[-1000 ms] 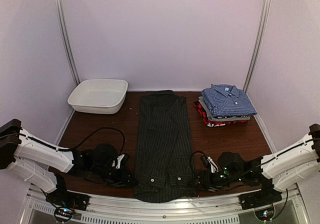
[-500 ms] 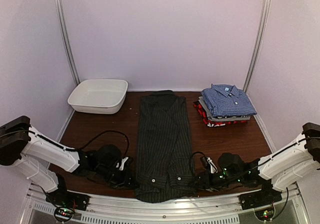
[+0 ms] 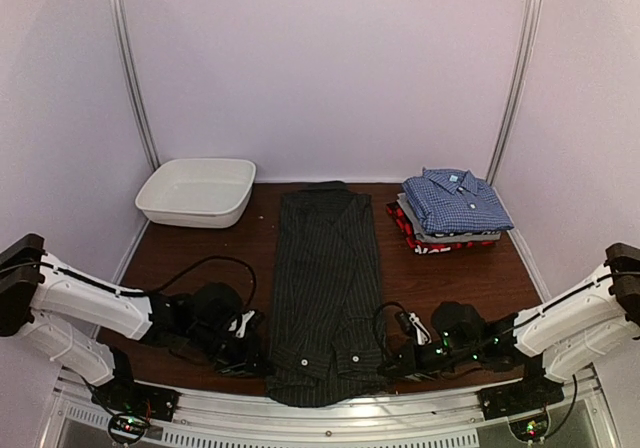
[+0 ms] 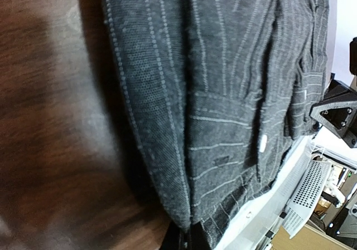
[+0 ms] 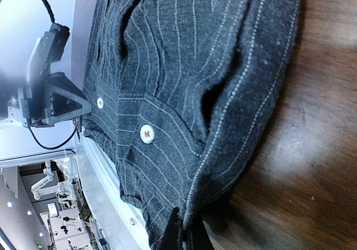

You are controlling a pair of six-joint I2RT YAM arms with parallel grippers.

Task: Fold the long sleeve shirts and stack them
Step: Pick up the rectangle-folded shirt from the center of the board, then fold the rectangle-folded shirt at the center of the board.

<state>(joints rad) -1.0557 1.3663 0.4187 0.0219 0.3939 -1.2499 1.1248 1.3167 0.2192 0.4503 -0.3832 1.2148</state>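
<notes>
A black pinstriped long sleeve shirt (image 3: 325, 278) lies flat down the middle of the table, folded into a long strip, its near end over the table's front edge. My left gripper (image 3: 258, 356) is shut on the shirt's left edge near that end; the left wrist view shows the cloth (image 4: 223, 94) pinched between the jaws (image 4: 189, 240). My right gripper (image 3: 390, 362) is shut on the right edge, with the hem (image 5: 184, 77) caught at the jaws (image 5: 191, 236). At the back right is a stack of folded shirts: blue checked (image 3: 455, 200) on top, then grey (image 3: 440, 234), then red-black (image 3: 412, 236).
A white plastic tub (image 3: 197, 190) stands at the back left. The metal rail (image 3: 330, 413) runs along the table's front edge under the shirt's end. Side walls close in on both sides.
Both grippers have closed on the shirt's near side edges, the left one first, then the right. Both arms have shifted only slightly.
</notes>
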